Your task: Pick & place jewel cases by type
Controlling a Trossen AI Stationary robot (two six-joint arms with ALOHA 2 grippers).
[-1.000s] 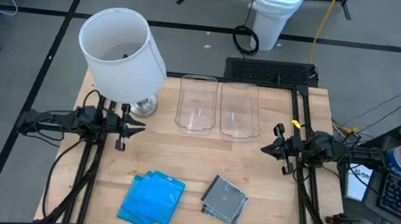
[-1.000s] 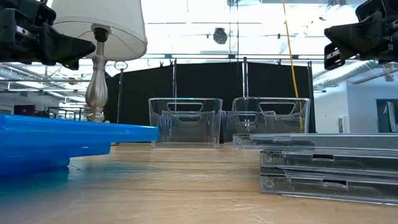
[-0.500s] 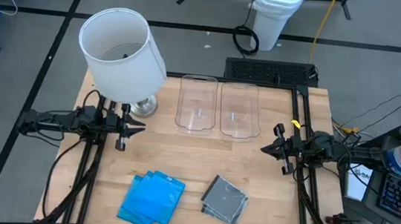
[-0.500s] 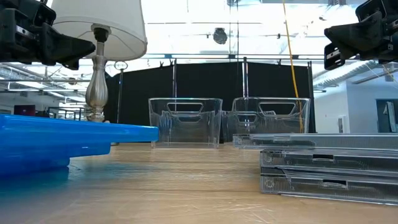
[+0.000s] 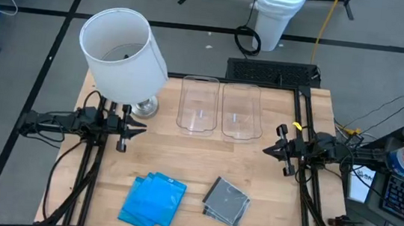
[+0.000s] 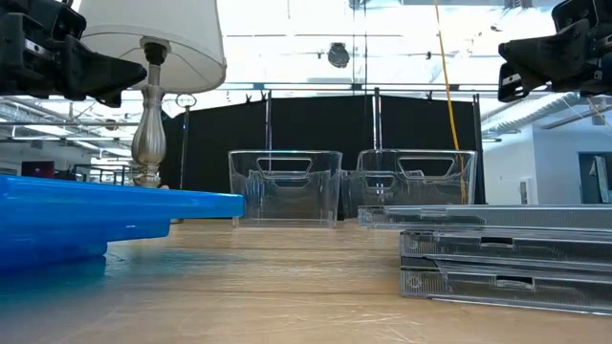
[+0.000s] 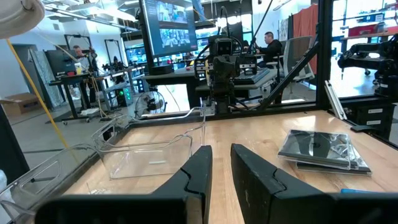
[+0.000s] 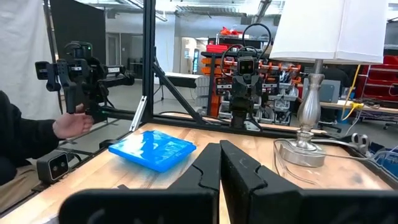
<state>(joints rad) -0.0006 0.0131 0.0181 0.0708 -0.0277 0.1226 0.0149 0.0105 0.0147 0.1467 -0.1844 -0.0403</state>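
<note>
Table (image 5: 196, 169) seen from above, clock directions taken from its centre. Blue jewel cases (image 5: 152, 199): a loose pile lying flat near the front edge at about 7 o'clock. Clear jewel cases with dark grey insides (image 5: 226, 201): a small stack, also flat, at about 5 o'clock, just beside the blue pile but apart from it; the low view shows this stack several cases high. Two clear bins (image 5: 198, 104) (image 5: 241, 111) stand side by side at 12 o'clock, nothing visible inside either. White-shaded lamp (image 5: 124, 54) stands at roughly 10 o'clock. Left end effector (image 5: 137, 128) hovers over the table at 9 o'clock, well apart from both piles; fingers (image 7: 198, 171) nearly together with a narrow gap, pinching nothing. Right end effector (image 5: 269, 148) hovers at 3 o'clock; its fingers (image 8: 210, 167) are pressed together, nothing between them. A person's hand (image 8: 73, 126) shows beyond the table edge in the right wrist view.
</note>
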